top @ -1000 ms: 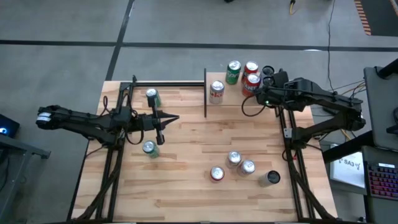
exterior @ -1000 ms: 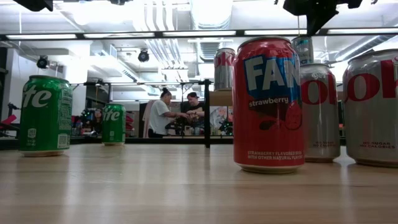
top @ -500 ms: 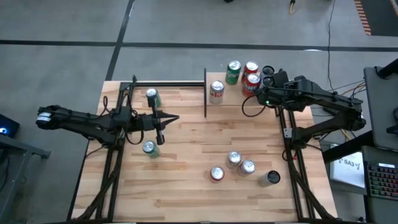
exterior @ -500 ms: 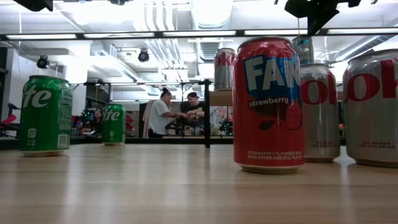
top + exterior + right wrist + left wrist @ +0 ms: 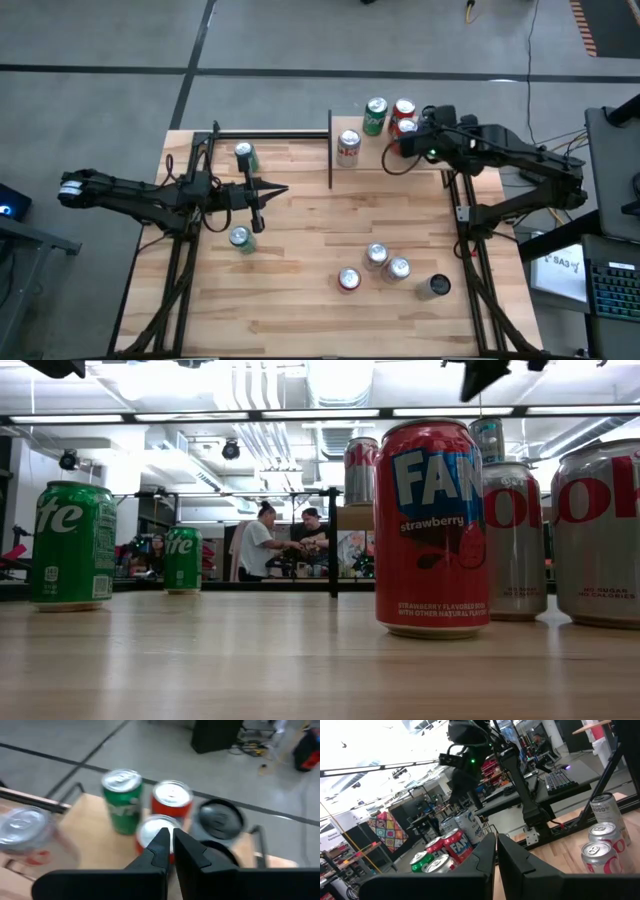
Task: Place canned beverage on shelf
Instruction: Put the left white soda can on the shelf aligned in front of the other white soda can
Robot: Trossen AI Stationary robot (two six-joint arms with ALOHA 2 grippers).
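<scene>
Right gripper (image 5: 408, 141) hovers with its fingers together, empty, over the cans on the shelf (image 5: 388, 160).

The shelf, a light wood board edged by black posts, sits at the far edge of the butcher-block table (image 5: 310, 300), right of centre. On it stand a green can (image 5: 375, 116), two red cans (image 5: 404, 108), two dark-topped grey cans and a silver-and-red can (image 5: 348, 147) near the black post (image 5: 330, 150). In the right wrist view the closed fingertips (image 5: 166, 836) sit just above the nearer red can's top (image 5: 155, 829). The left gripper (image 5: 258, 222) waits over the table's left half, fingers together and holding nothing, between two green Sprite cans (image 5: 244, 156), the other (image 5: 240, 238) just beside it. Four more cans stand loose toward the table's near right: a red Fanta Strawberry can (image 5: 349, 279), two silver cans (image 5: 377, 255) and a grey can (image 5: 434, 287).
</scene>
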